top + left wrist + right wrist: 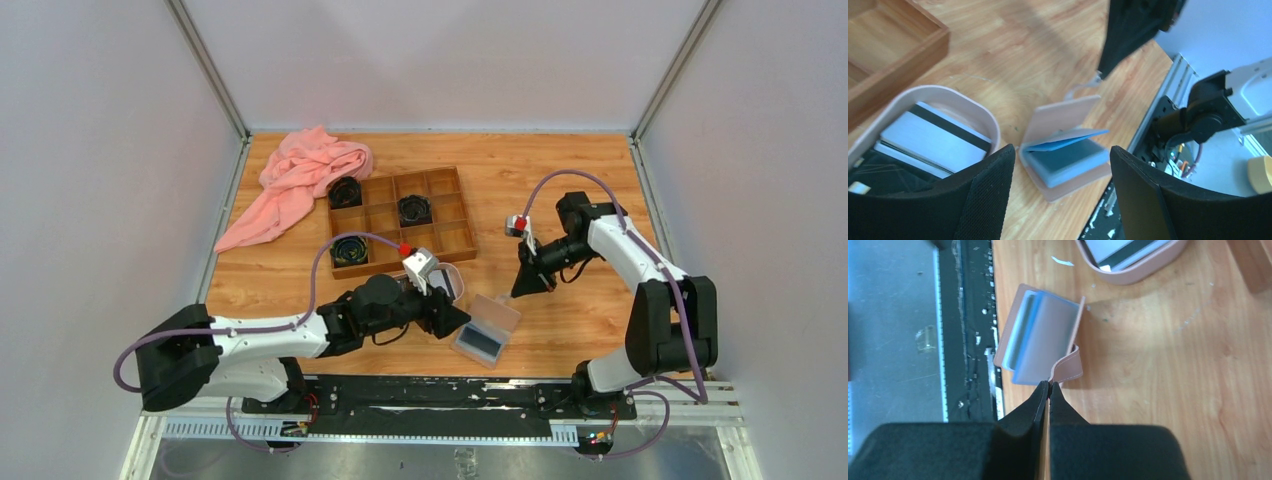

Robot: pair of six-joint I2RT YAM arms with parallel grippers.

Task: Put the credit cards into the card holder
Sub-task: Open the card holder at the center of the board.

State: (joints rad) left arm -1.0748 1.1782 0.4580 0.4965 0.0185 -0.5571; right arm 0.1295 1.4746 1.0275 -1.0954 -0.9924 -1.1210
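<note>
Two claws of mine hang over the near part of the table (560,190). My left claw (452,316) has its jaws spread wide with nothing between them, above the spot where the pink tray (983,112) and the card holder (487,332) lie just beside each other. The credit cards (933,134), white with a black stripe, are stacked in that tray, left of the holder. The holder lies open near the table's near edge, pale blue inside, with its cover standing up. My right claw (1048,385) is pinched closed on the holder's strap tab.

Bright, even light — soft shadows, blurred foreground
</note>
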